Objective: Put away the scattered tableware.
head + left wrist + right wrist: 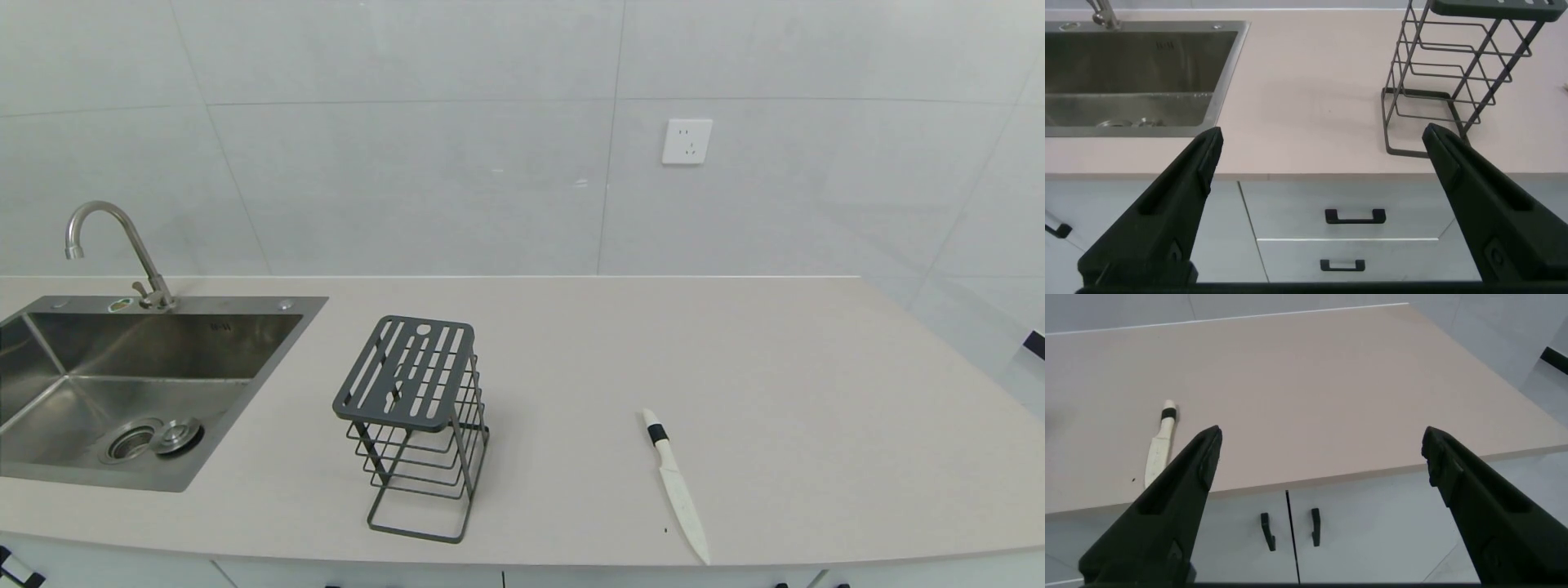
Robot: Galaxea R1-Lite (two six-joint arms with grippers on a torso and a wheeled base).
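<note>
A white knife (676, 485) with a black band on its handle lies on the beige counter (735, 367) near the front edge, blade toward me; the right wrist view shows the knife (1158, 446) too. A dark grey wire knife rack (411, 425) with a slotted top stands left of it, mid-counter, also seen as the rack (1454, 69) from the left wrist. My left gripper (1323, 151) hangs open in front of the counter edge, higher than the sink. My right gripper (1323, 445) is open too, off the counter's front edge, right of the knife.
A steel sink (122, 384) with a curved tap (114, 245) fills the counter's left end. Cabinet doors and drawers with black handles (1355, 216) sit below the counter. A tiled wall with a socket (687, 141) stands behind. The counter's right end is bare.
</note>
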